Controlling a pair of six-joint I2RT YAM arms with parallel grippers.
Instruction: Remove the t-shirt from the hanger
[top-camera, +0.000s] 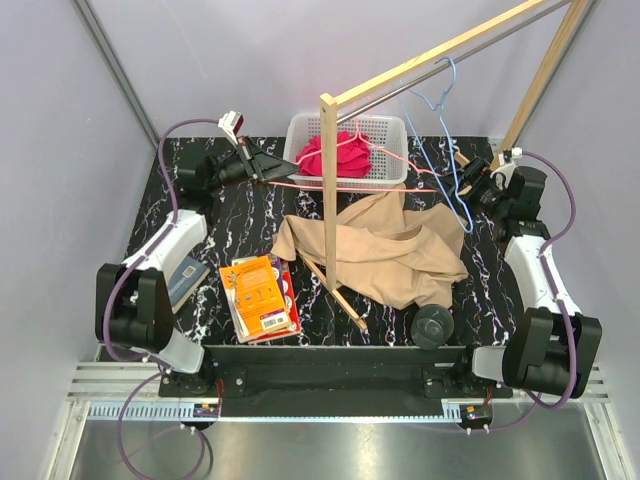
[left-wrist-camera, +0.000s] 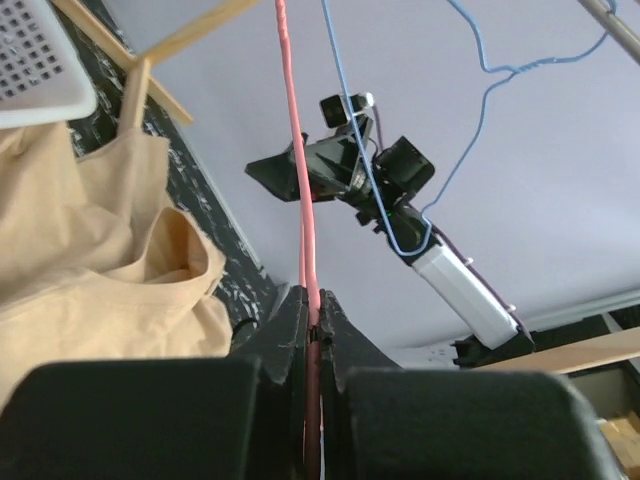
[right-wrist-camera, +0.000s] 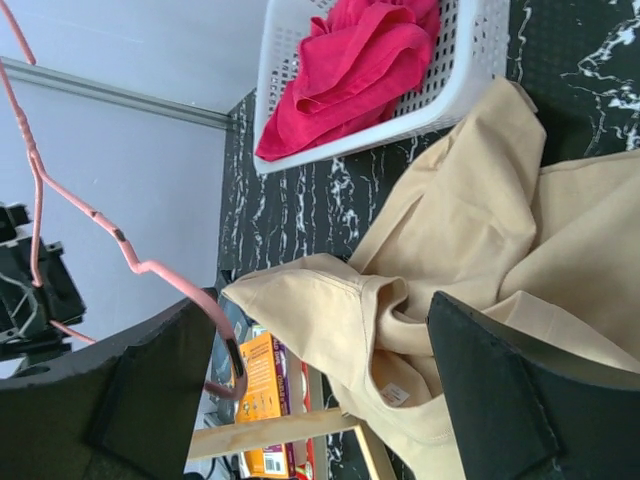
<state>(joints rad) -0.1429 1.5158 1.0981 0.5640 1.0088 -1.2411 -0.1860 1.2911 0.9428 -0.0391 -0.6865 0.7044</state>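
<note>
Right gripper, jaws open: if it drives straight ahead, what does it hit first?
The right gripper would likely meet the beige t-shirt first, near its collar. The pink hanger passes beside one finger, off that line; depth unclear.

A black bench (top-camera: 240, 215) in a pale room
The bench has white streaks on it. Plain pale walls (top-camera: 60, 140) stand around it. A wooden frame (top-camera: 328, 200) stands on it in soft light.

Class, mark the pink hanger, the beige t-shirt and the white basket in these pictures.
pink hanger (left-wrist-camera: 301, 200), left wrist view, on its straight wire.
beige t-shirt (top-camera: 400, 250), top view, middle of the cloth.
white basket (right-wrist-camera: 478, 52), right wrist view, on its perforated side wall.
</note>
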